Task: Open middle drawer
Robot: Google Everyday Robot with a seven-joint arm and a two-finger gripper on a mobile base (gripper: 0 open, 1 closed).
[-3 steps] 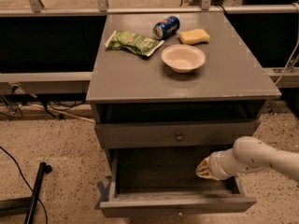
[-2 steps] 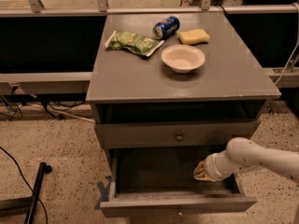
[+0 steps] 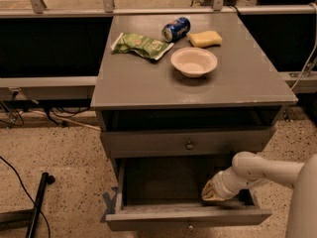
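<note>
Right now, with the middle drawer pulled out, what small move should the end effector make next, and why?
Probably move the end effector toward the front of the middle drawer, pulling it further open. The drawer already stands partly out, and the end effector sits inside it near the right front corner, so it can push the front wall outward from within.

One can [image 3: 176, 29], one bowl [image 3: 193, 62], one pincer [image 3: 215, 192] in drawer [image 3: 163, 185]

1. Just one camera here, sitting high in front of the grey cabinet [image 3: 148, 83], tilted down at it, fairly close.
2. The arm [image 3: 267, 170] shows at the frame's lower right edge; the gripper [image 3: 214, 192] sits inside the pulled-out middle drawer [image 3: 163, 218].
</note>
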